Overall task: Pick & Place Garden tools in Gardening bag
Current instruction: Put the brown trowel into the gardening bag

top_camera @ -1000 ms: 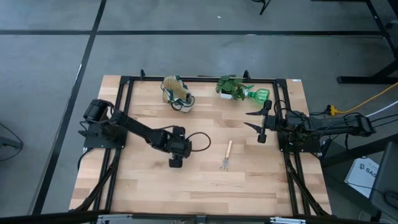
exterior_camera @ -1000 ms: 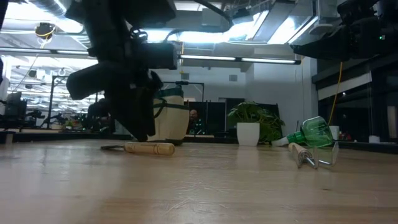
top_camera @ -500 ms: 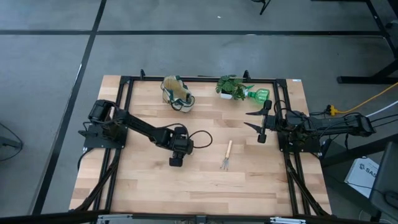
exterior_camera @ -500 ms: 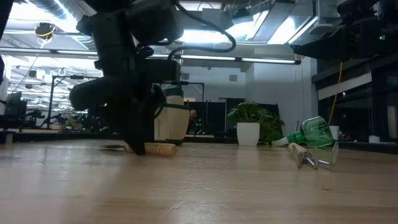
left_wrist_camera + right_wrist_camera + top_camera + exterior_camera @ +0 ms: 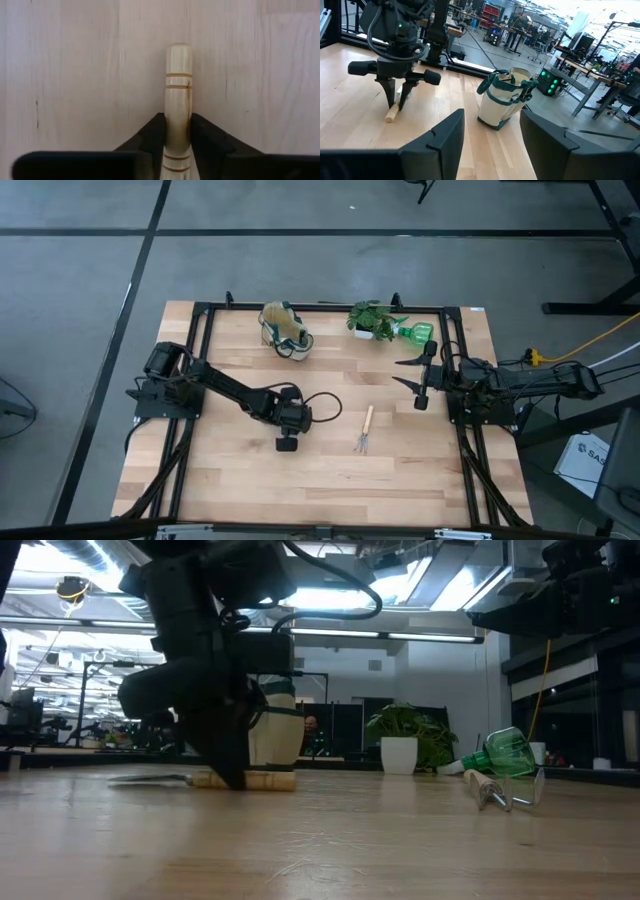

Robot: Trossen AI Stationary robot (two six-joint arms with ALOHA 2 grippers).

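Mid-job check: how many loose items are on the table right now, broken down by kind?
Wooden-handled tools: 2, the trowel gripped by the left hand and the metal-tined fork
Green plastic tool: 1
Tan fabric bag with green trim: 1
Leafy plant in white pot: 1
Total: 5

Robotics lab — equipment benches (image 5: 580, 70), ceiling strip lights (image 5: 380, 635)

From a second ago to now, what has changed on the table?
The left gripper has come down over the trowel, and its fingers now sit against both sides of the wooden handle. In the low view the trowel has slid slightly. The hand fork, gardening bag, green tool and right gripper have not moved.
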